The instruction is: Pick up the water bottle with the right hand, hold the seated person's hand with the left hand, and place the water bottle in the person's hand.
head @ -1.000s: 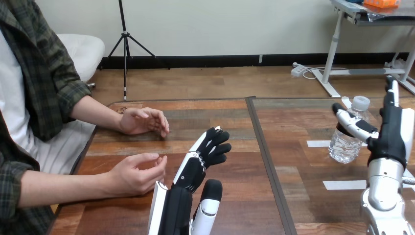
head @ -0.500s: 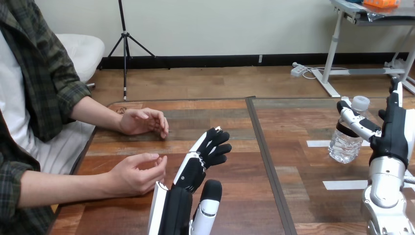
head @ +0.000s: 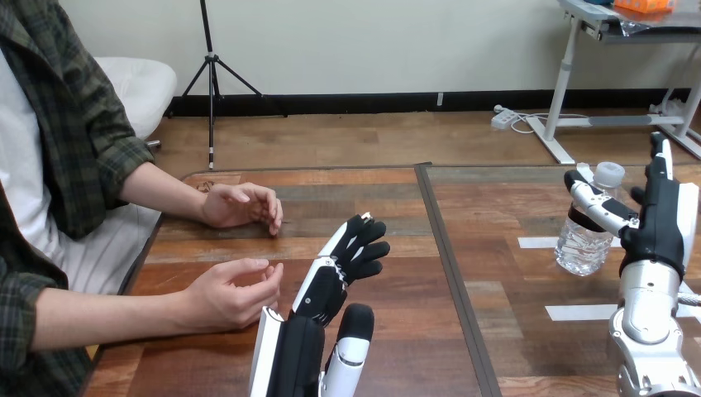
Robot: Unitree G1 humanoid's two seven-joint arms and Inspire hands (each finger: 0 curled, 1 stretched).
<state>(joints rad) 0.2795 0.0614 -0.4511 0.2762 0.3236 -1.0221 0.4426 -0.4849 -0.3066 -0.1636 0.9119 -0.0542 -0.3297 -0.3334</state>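
The right hand (head: 659, 225) is up by the table's right edge, spread wide. Its fingers (head: 659, 161) point straight forward, and the thumb (head: 597, 203) reaches out towards the middle of the table. That thumb crosses in front of the water bottle (head: 581, 244) just below the neck, but I can't tell whether it touches the plastic. The straight fingers stand on the bottle's other side, so the bottle sits in the gap and nothing is closed round it. The bottle is upright on the wooden table (head: 397, 331), on its right half near the right edge, white cap on. It stands just beside a strip of white tape (head: 539, 242), and a second strip (head: 582, 312) lies nearer the front edge.

The left hand (head: 321, 289) is out over the table's left half, close to the front edge. It is relaxed and loosely open, its fingertips slightly bent, and it holds nothing. Just beside it but apart, the person's nearer hand (head: 231, 294) rests at the table's left edge, loosely cupped and empty. The person's farther hand (head: 244, 205) lies further back along the same edge, fingers curled down onto the wood.
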